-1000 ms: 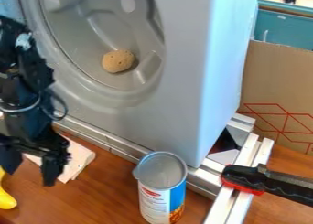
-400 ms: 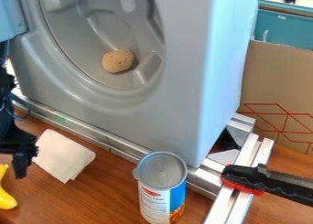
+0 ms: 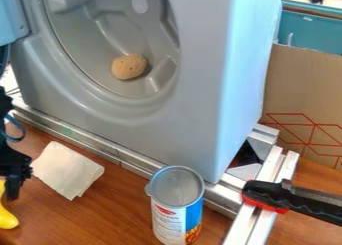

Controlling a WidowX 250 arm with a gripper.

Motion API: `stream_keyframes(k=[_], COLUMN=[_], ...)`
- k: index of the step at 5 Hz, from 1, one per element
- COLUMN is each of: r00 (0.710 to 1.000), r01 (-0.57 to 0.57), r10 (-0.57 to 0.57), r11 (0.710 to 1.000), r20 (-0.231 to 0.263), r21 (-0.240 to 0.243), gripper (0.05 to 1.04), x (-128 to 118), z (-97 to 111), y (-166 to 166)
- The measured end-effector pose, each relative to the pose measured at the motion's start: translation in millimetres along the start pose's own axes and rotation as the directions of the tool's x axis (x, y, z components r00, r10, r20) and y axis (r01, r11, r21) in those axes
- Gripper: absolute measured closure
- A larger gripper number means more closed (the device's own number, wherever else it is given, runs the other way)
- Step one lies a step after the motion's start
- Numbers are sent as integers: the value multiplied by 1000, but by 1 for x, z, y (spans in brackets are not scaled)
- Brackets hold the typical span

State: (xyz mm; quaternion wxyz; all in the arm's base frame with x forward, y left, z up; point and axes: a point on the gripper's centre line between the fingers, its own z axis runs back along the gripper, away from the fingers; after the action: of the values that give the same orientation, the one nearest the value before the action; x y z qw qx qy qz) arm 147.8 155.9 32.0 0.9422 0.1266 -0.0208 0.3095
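At the left edge hangs the black gripper (image 3: 12, 186), partly cut off by the view's edge, just above and in front of a yellow banana-like object (image 3: 7, 218). Right of the gripper a folded white cloth (image 3: 67, 170) lies on the wooden table. An open can (image 3: 176, 209) with a blue and white label stands upright at the front centre. A round brown object (image 3: 129, 67) rests inside the grey drum of a machine (image 3: 194, 89).
A metal rail (image 3: 87, 141) runs along the machine's base. At the right, a black and red clamp (image 3: 290, 199) grips a metal frame (image 3: 254, 224). A cardboard box (image 3: 304, 89) stands behind it.
The gripper has moved left, partly out of the view, uncovering the white cloth. The can, banana-like object and round brown object have stayed put.
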Motion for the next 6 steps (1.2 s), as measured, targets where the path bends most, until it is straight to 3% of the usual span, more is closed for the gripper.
stream_keyframes(k=[2,3,4,6], r00=[998,994,989,977], r01=[-68,-113,-147,-195], r10=[68,113,143,189], r11=[997,991,985,979], r20=[8,-3,-45,-96], r21=[-29,-70,-93,-63], gripper=[79,79,79,133], x=[5,6,5,7], z=[-14,-29,-45,-64], y=[8,6,-1,-1])
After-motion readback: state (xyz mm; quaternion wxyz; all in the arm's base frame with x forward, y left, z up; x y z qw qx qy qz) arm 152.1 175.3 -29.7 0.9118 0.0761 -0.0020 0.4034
